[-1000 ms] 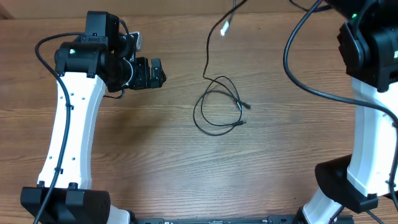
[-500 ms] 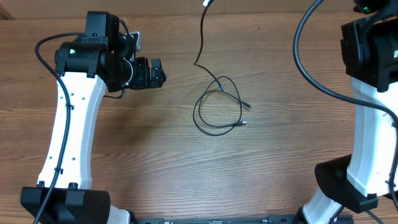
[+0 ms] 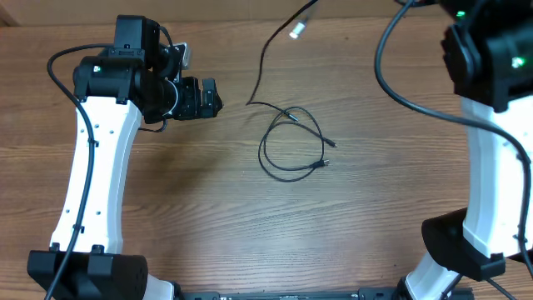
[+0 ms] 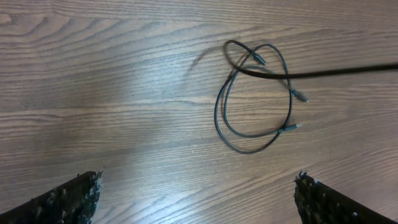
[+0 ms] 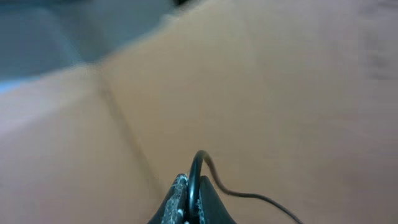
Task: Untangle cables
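wood-grain table; the room is only a blur in the right wrist view. the cables are coiled flat at mid-table as a loop, long axis near-to-far. one strand is lifted from the loop's far side, pointing far-right. the left gripper, left of the loop, is spread wide. the right gripper is pinched on a cable.

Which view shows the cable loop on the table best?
Left wrist: the loop sits large, with its crossings and plug ends clear. Overhead shows the loop smaller, plus a strand running toward the top edge. Right wrist shows only a blurred bit of cable pinched in the right hand.
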